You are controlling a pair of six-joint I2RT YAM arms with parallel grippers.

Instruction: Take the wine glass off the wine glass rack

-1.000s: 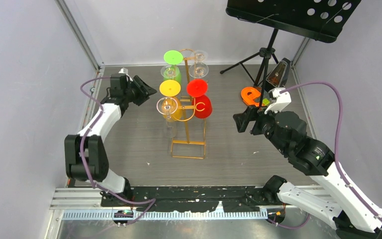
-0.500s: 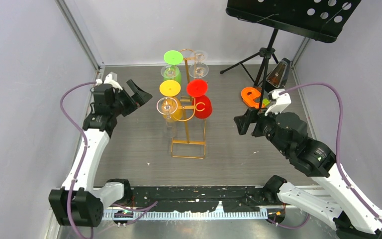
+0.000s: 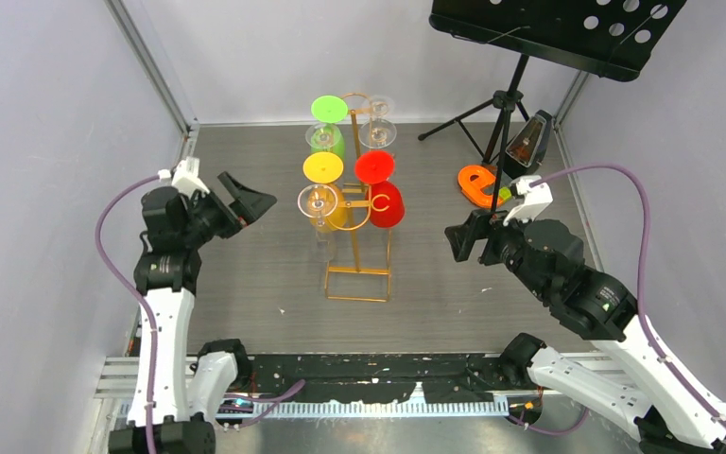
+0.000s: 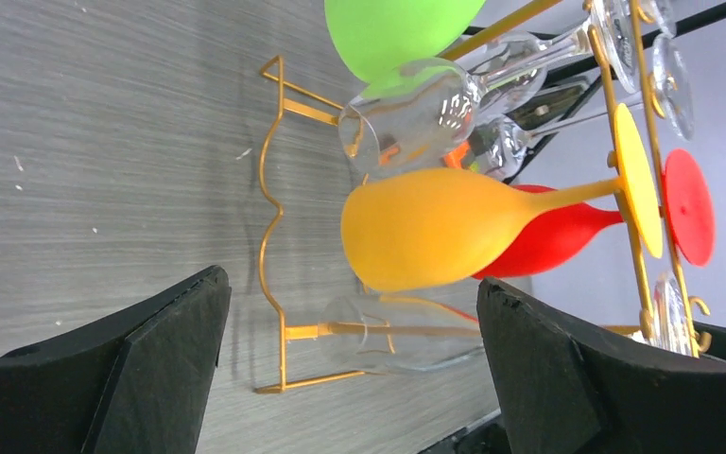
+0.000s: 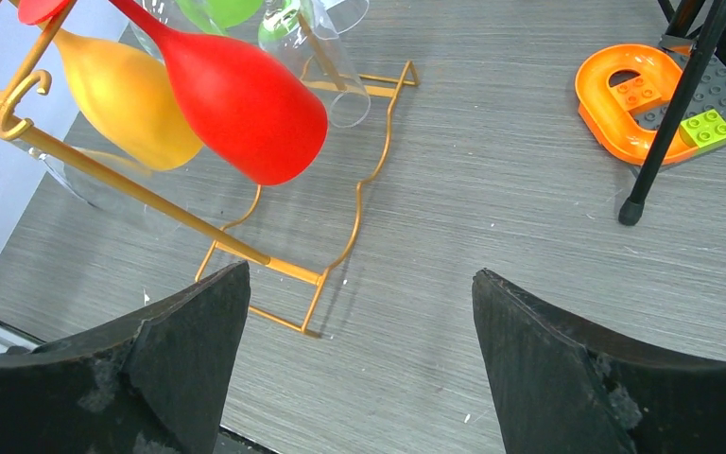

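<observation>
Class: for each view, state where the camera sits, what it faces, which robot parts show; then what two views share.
Top external: overhead, behind, looking down on the wine glass rack; left arm, right arm show.
Left wrist: on the left arm, facing the yellow glass; left fingers show.
Right wrist: on the right arm, facing the red glass; right fingers show.
Shared: yellow glass, both wrist views.

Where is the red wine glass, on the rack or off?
On: the red wine glass hangs upside down from the rack, foot uppermost.
</observation>
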